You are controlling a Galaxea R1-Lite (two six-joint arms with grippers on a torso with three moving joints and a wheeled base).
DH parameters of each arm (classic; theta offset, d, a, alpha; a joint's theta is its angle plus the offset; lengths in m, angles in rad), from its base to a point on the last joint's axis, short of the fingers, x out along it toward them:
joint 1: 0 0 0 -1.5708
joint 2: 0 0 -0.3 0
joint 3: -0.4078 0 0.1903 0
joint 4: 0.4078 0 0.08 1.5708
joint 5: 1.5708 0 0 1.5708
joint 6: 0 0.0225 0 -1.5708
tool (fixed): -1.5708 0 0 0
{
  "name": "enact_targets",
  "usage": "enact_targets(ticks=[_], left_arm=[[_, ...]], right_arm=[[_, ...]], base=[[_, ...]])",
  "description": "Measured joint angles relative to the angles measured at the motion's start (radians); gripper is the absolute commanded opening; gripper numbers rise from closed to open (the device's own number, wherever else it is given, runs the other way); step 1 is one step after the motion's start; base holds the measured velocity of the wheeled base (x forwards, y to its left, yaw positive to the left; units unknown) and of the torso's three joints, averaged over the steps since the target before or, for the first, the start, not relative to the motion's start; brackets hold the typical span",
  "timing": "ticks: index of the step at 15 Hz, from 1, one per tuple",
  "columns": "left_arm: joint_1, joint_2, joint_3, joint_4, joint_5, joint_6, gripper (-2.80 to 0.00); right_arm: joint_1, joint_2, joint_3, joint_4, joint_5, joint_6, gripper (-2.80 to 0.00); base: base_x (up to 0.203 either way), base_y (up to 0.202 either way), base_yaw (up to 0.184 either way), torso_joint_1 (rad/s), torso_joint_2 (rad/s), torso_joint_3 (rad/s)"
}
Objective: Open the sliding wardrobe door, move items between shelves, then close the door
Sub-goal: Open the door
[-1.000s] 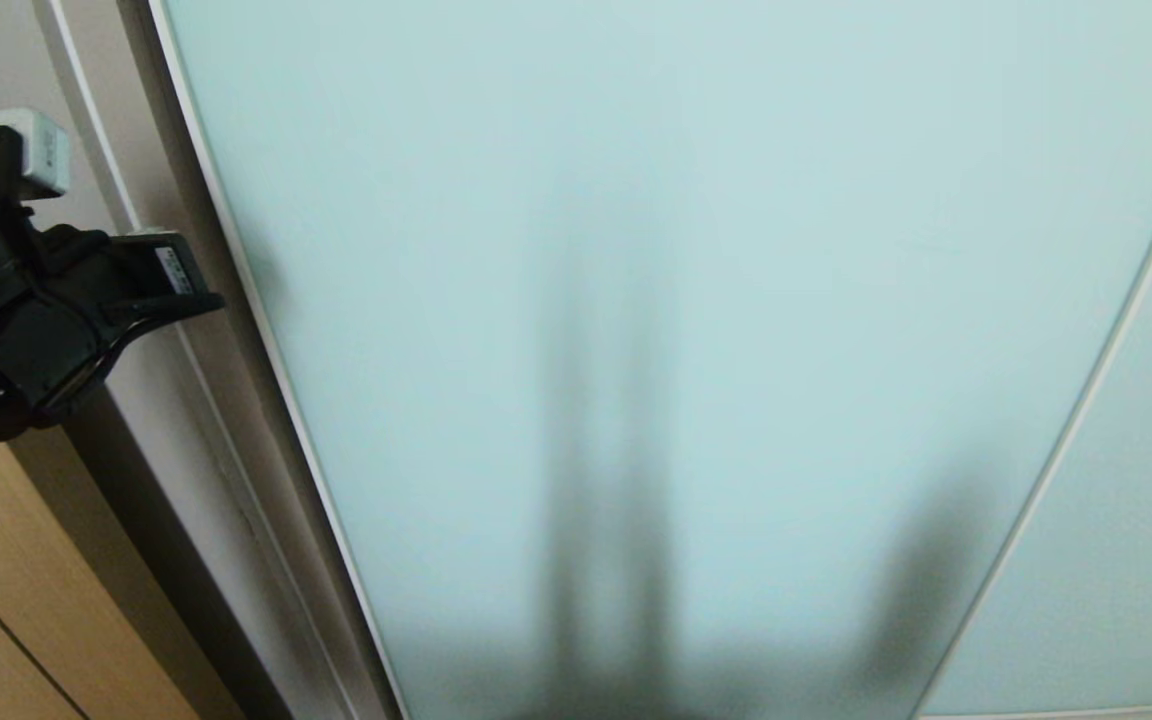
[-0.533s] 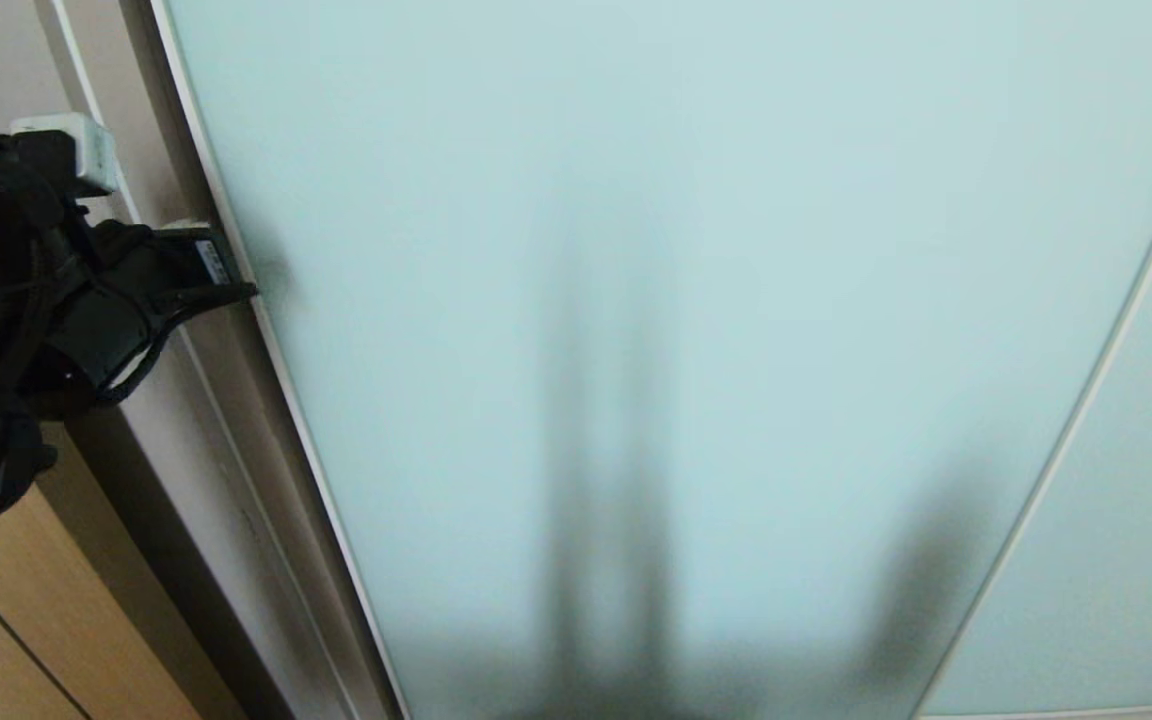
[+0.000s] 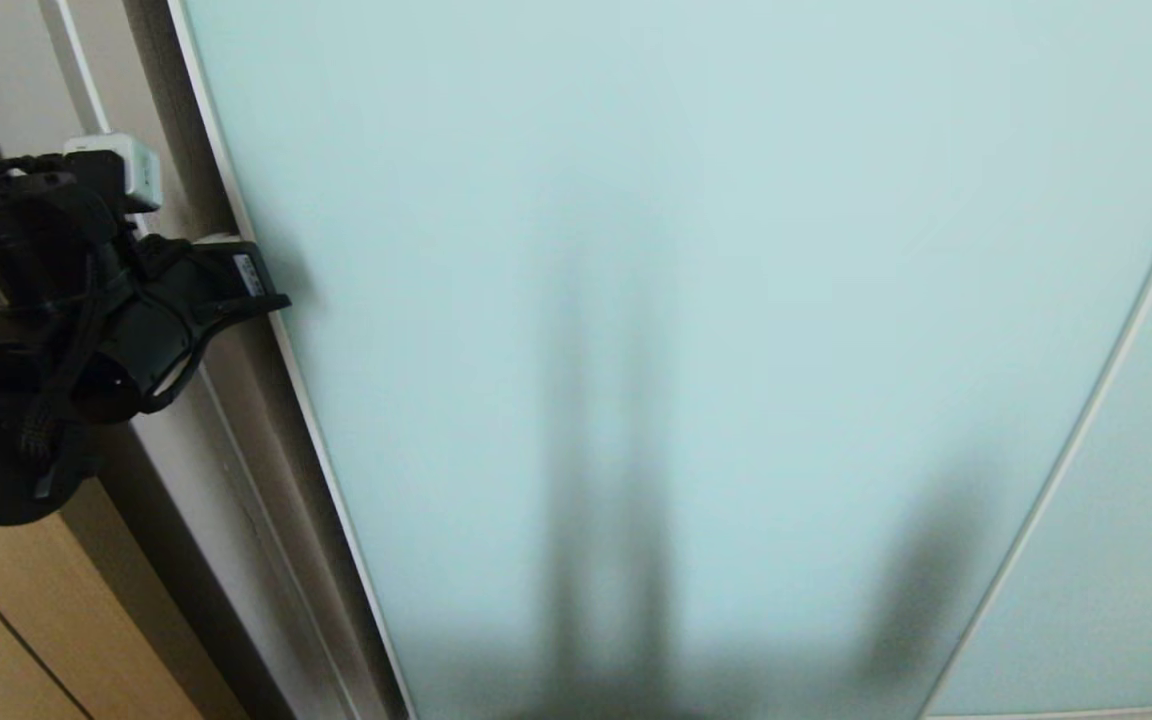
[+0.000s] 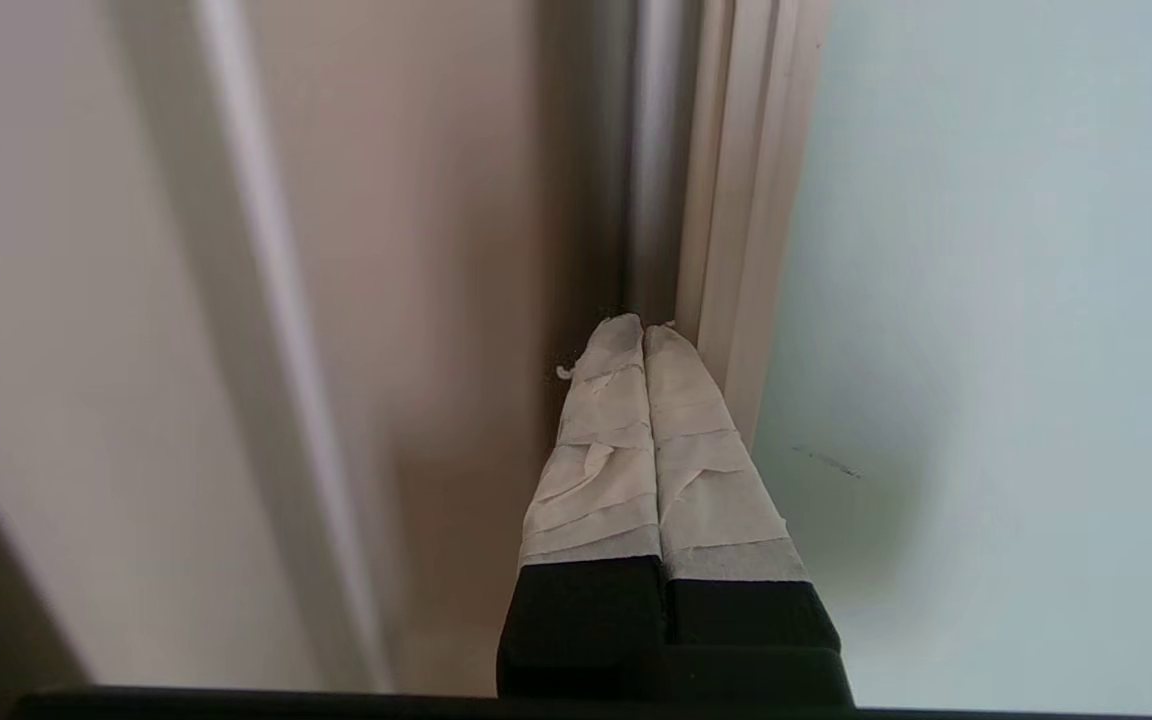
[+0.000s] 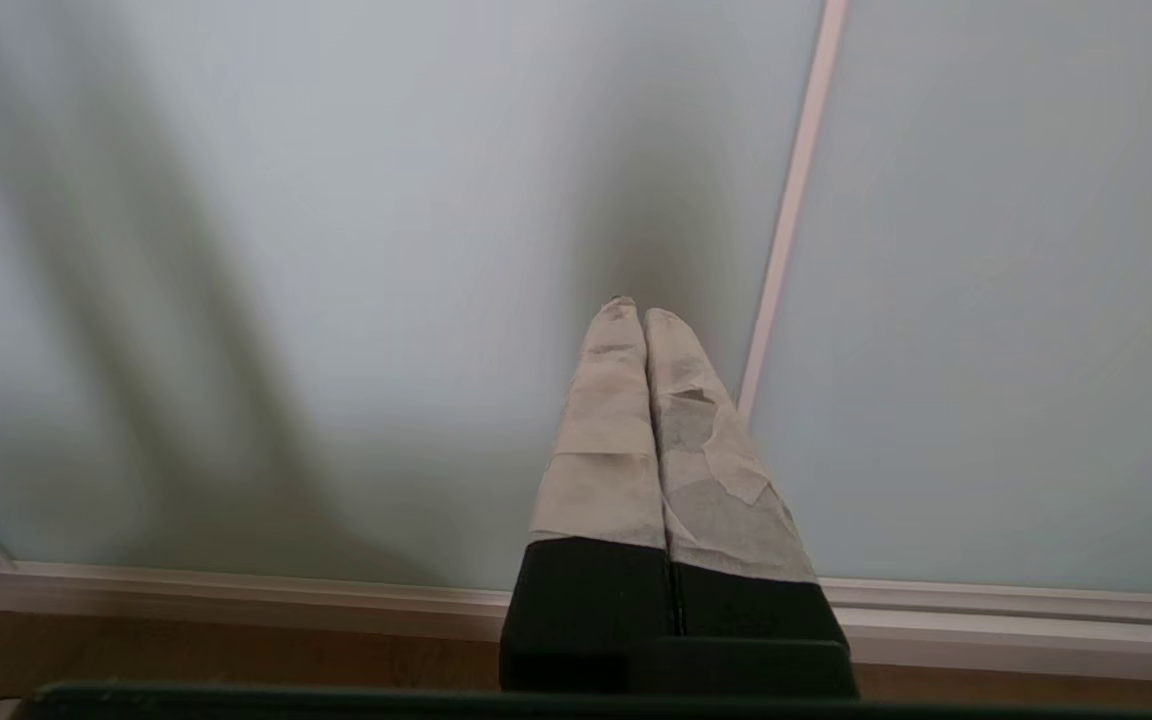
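Observation:
The sliding wardrobe door (image 3: 696,300) is a frosted pale aqua panel with a thin white frame, and it fills most of the head view. My left gripper (image 3: 276,300) is shut and empty, its taped tips (image 4: 644,335) pressed into the narrow gap beside the door's left frame edge (image 4: 736,250). My right gripper (image 5: 636,312) is shut and empty too, low in front of the same panel (image 5: 336,250) near its right frame strip (image 5: 786,220). The items and the shelves are hidden behind the door.
A beige wardrobe side post (image 3: 126,80) stands left of the door. Tan wood panelling (image 3: 16,620) lies at the lower left. A second aqua panel (image 3: 1136,500) adjoins on the right. The white bottom rail (image 5: 236,590) and wood floor (image 5: 186,660) show below.
My left arm has moved right and slightly forward, bringing the shut gripper from beside the post up against the door's left frame edge. The door's edge has shifted slightly to the right.

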Motion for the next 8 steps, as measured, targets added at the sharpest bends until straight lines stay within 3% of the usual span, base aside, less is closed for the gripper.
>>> enact_targets(ticks=[8], left_arm=[[-0.193,0.013,0.004,0.002,0.019,-0.002,-2.8]], right_arm=[[0.0,0.0,0.0,0.0,0.0,0.0,-2.8]], base=[[0.0,0.0,0.0,0.0,0.0,0.0]])
